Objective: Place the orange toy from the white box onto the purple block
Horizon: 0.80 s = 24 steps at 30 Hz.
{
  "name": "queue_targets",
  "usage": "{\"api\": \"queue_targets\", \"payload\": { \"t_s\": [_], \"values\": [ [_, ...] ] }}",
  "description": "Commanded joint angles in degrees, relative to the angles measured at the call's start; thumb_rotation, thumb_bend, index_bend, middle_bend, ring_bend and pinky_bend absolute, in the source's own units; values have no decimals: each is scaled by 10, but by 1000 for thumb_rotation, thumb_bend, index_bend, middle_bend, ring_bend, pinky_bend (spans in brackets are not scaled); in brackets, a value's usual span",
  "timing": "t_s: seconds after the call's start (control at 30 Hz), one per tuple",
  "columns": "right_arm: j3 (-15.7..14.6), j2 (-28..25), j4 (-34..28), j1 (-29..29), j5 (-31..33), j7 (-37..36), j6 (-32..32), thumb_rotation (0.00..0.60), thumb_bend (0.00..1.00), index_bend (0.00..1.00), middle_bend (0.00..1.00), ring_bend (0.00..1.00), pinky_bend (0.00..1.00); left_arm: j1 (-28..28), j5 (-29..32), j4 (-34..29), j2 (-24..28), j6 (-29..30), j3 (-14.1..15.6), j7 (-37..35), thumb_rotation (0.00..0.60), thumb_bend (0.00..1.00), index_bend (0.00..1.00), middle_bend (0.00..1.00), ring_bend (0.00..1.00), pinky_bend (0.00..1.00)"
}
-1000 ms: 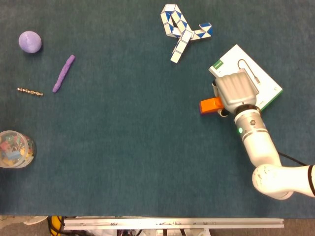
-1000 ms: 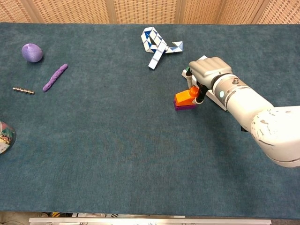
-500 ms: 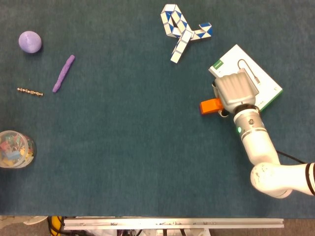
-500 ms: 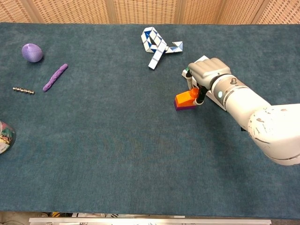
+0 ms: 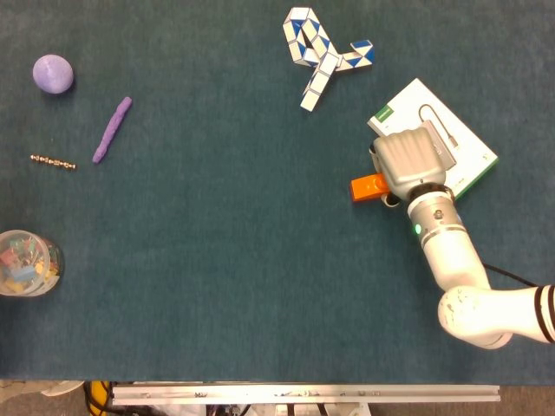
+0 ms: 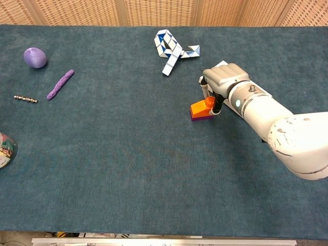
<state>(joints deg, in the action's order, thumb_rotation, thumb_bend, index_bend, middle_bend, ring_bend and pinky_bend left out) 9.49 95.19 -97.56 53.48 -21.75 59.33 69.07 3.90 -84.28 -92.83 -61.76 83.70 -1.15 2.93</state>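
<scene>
The orange toy (image 5: 368,186) lies on top of the purple block (image 6: 203,116) just left of the white box (image 5: 462,149). From overhead the block is hidden beneath the toy; the chest view shows it as a thin purple edge under the orange toy (image 6: 199,107). My right hand (image 5: 413,156) hangs over the box's left edge, fingers curled down around the toy's right end and gripping it. In the chest view the right hand (image 6: 223,77) covers most of the box. My left hand is in neither view.
A blue-and-white twist puzzle (image 5: 319,50) lies at the back, left of the box. Far left are a purple ball (image 5: 53,73), a purple stick (image 5: 113,129), a bead chain (image 5: 54,161) and a clear jar of clips (image 5: 26,263).
My right hand has nudged a little to the left with the orange toy, which stays on the purple block. Nothing else has moved.
</scene>
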Motion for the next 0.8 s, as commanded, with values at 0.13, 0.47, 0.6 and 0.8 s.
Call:
{"api": "queue_targets", "payload": {
  "t_s": [0.13,0.47,0.6,0.8],
  "values": [
    [-5,-4,-1,-2,-10,-15,-10,600,181,633,971,1000,1000,-1,0,2,-1,0,1,0,600,140,202,231,200,79],
    [-14,-15,-5,-18,-67,-65,-11,600,0,441,960,997,1000,-2,0,0,-2,4,-1,3,600,140,201,231,201,79],
    [-17,-31,-18,-30,-92,-88,-9,600,0,424,932,977,1000,-3,1,-2,-2,6,-2,3,600,140,200,231,201,79],
    [-30,-82,-55,-63,-158,-140,8,600,0,421,791,794,894,-5,5,-8,-1,12,-6,-1,600,140,200,229,201,79]
  ]
}}
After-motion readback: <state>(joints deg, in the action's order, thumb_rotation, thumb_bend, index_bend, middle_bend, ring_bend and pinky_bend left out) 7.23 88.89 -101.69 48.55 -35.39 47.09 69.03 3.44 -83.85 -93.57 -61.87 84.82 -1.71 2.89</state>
